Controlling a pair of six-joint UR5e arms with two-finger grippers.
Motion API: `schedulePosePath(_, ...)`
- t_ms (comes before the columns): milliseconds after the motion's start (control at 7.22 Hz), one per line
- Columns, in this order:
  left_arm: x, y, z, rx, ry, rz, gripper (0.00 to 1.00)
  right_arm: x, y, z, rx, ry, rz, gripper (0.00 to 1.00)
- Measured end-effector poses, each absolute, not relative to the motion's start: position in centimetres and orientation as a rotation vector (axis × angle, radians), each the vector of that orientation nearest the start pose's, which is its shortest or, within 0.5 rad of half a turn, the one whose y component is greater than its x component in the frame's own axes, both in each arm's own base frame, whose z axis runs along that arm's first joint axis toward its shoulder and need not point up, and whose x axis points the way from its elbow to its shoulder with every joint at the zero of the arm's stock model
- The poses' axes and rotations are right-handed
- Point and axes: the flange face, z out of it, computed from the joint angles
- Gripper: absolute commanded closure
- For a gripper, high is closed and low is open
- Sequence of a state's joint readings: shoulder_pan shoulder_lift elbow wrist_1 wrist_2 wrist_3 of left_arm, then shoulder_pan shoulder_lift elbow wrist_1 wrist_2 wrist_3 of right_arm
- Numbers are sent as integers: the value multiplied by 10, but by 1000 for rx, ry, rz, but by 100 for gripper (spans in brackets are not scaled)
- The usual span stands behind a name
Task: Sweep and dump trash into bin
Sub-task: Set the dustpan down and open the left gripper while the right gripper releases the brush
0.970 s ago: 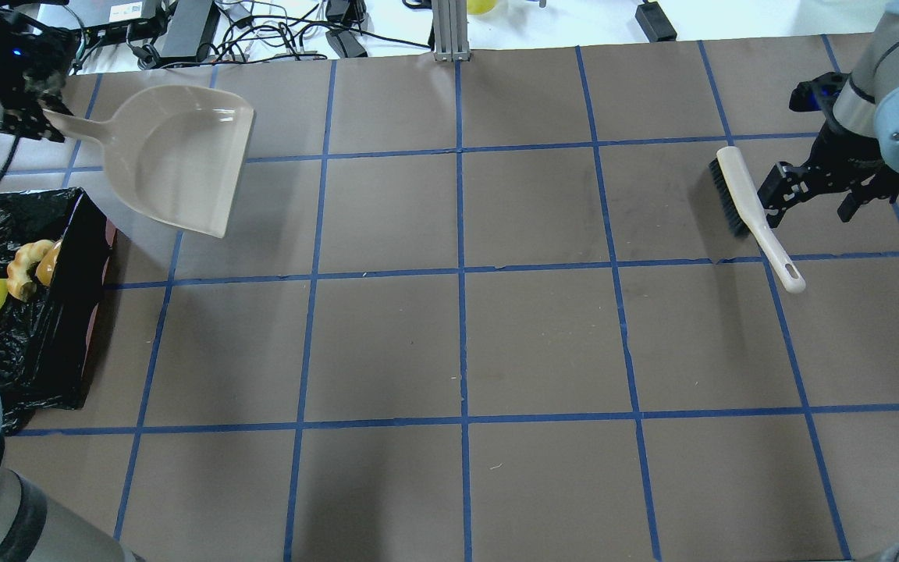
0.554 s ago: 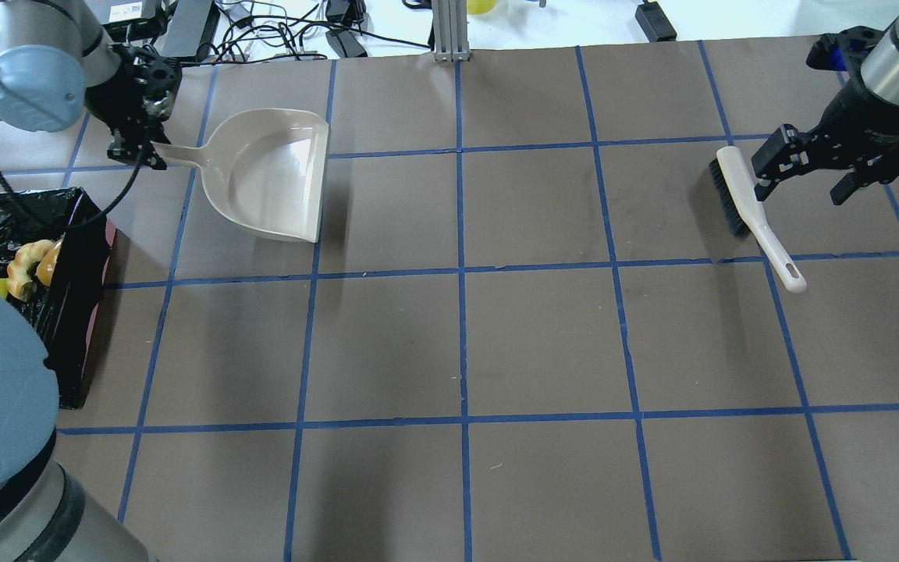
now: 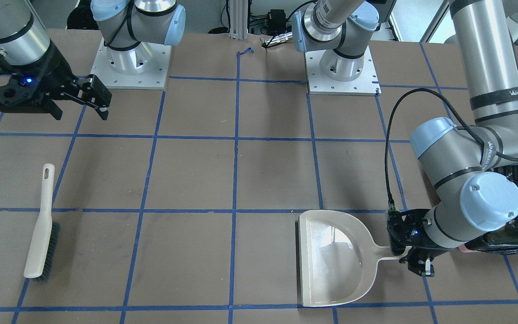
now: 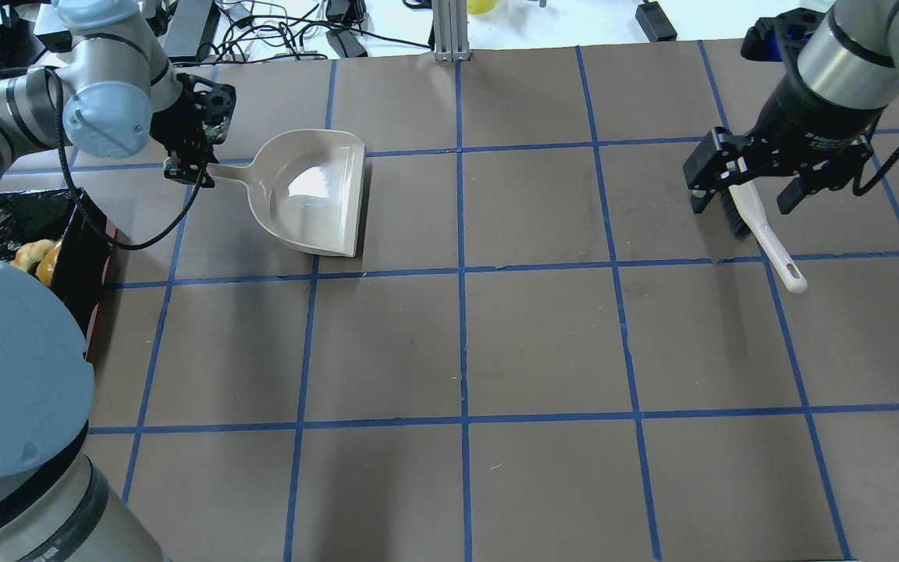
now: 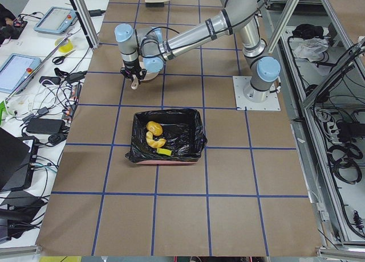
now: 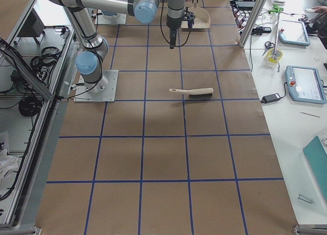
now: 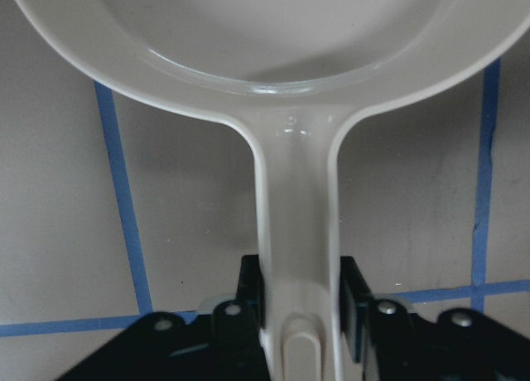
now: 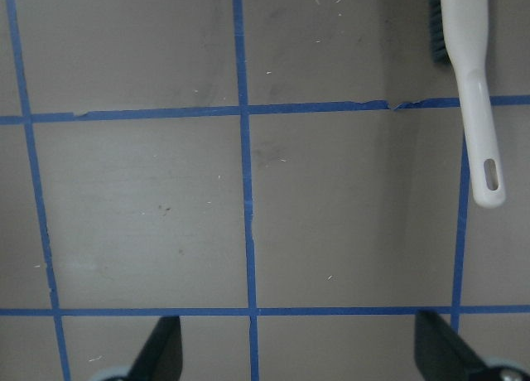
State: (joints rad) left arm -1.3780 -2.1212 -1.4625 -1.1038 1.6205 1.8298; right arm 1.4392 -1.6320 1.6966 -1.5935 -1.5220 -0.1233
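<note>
The pink bin (image 5: pixel 197 138), lined with a black bag, holds all three pieces of trash: a golden-brown lump (image 5: pixel 154 127), a pale crescent slice (image 5: pixel 154 140) and a yellow sponge chunk (image 5: pixel 164 152). In the overhead view my left arm hides most of the bin (image 4: pixel 84 234). My left gripper (image 4: pixel 190 162) is shut on the handle of the empty beige dustpan (image 4: pixel 317 191), which sits level at table height to the right of the bin; the handle shows between the fingers in the left wrist view (image 7: pixel 300 306). My right gripper (image 4: pixel 742 195) is open and empty, high over bare table beside the brush (image 4: pixel 771 243).
The brush (image 3: pixel 38 234) lies flat on the brown paper with blue tape grid, bristles to the far side; it also shows in the right wrist view (image 8: pixel 472 83). Cables and power bricks (image 4: pixel 278 31) lie beyond the table's far edge. A metal post (image 4: pixel 449 31) stands at far centre.
My left gripper has carried the dustpan right, away from the bin, and turned it level. My right gripper has moved left, over bare table beside the brush, still open.
</note>
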Motion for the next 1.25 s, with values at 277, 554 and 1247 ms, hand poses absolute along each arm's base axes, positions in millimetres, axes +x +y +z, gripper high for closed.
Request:
schedulePosePath(277,0,-691,249,-2334,-2178,-41,100,92,-474,457,-43,3091,52,0)
schedulePosePath(554,-1,-691,245,-2337,-2170,-45,100,93,-472,459,-35,3110,44,0)
schedulePosePath(1247,-1,-686,237,-2333,-2160,-76,0,116,-465,470,43,3183,-40,0)
